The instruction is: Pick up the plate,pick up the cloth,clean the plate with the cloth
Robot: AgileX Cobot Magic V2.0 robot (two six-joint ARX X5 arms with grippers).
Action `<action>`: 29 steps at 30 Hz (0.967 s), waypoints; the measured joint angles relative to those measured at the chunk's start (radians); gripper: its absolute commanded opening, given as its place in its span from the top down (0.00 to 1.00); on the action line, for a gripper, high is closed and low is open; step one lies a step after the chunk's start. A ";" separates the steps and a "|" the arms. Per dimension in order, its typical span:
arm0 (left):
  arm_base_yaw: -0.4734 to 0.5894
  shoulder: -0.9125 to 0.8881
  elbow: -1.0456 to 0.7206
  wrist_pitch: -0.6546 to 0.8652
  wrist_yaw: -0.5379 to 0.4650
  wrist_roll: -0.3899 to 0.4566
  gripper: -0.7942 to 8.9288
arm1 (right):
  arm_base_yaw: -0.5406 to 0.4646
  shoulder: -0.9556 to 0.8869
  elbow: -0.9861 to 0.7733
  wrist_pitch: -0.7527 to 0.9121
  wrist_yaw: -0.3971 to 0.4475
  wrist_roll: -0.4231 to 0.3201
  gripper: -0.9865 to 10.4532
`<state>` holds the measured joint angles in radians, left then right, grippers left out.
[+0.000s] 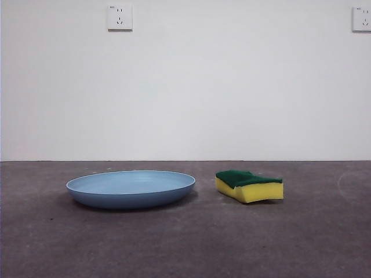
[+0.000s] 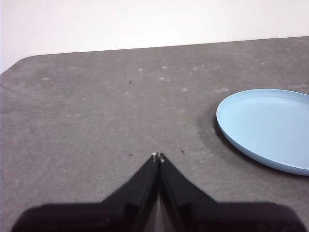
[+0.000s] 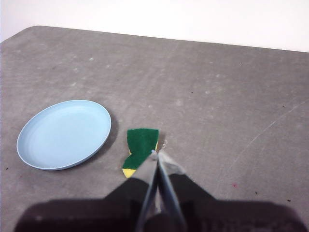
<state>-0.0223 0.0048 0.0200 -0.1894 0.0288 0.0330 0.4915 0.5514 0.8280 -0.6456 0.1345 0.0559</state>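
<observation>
The light-blue plate (image 1: 130, 187) lies flat on the grey table, left of centre in the front view. It also shows in the left wrist view (image 2: 270, 128) and the right wrist view (image 3: 65, 133). The cloth, a yellow sponge with a green top (image 1: 249, 185), lies just right of the plate, apart from it; the right wrist view (image 3: 140, 145) shows it too. My left gripper (image 2: 158, 156) is shut and empty, above bare table beside the plate. My right gripper (image 3: 158, 152) is shut and empty, high up, pointing towards the sponge from a distance. Neither arm shows in the front view.
The grey table (image 1: 185, 243) ends at a white wall with two sockets (image 1: 119, 17). Its rounded far corner shows in the left wrist view (image 2: 24, 60).
</observation>
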 measured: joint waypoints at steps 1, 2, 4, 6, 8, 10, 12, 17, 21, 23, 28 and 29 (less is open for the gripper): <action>0.000 0.000 0.000 0.000 0.000 0.000 0.92 | 0.000 0.000 0.000 0.000 0.000 0.000 0.91; 0.000 0.000 0.000 0.000 0.000 0.000 0.92 | 0.000 0.000 0.000 0.000 0.000 0.000 0.91; 0.000 0.000 0.000 0.000 0.000 0.000 0.92 | 0.000 0.000 0.000 0.000 0.000 0.000 0.91; 0.000 0.000 0.000 0.000 0.000 0.000 0.92 | 0.000 0.000 0.000 0.000 0.000 0.000 0.91; 0.000 0.000 0.000 0.000 0.000 0.000 0.92 | 0.000 0.000 0.000 0.000 0.000 0.000 0.91; 0.000 0.000 0.000 0.000 0.000 0.000 0.92 | 0.000 0.000 0.000 0.000 0.000 0.000 0.91; 0.000 0.000 0.000 0.000 0.000 0.000 0.92 | 0.000 0.000 0.000 0.000 0.000 0.000 0.91; 0.000 0.000 0.000 0.000 0.000 0.000 0.92 | 0.000 0.000 0.000 0.000 0.000 0.000 0.91; 0.000 0.000 0.000 0.000 0.000 0.000 0.92 | 0.000 0.000 0.000 0.000 0.000 0.000 0.91; 0.000 0.000 0.000 0.000 0.000 0.000 0.92 | 0.000 -0.002 0.000 0.000 0.000 0.000 0.91; 0.000 0.000 0.000 0.000 0.000 0.000 0.92 | -0.020 -0.031 0.000 0.008 0.023 -0.043 0.91; 0.000 0.000 0.000 0.000 0.000 0.000 0.92 | -0.038 -0.036 0.000 0.024 0.023 -0.058 0.91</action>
<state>-0.0223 0.0048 0.0200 -0.1890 0.0288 0.0330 0.4534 0.5156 0.8280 -0.6216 0.1570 -0.0017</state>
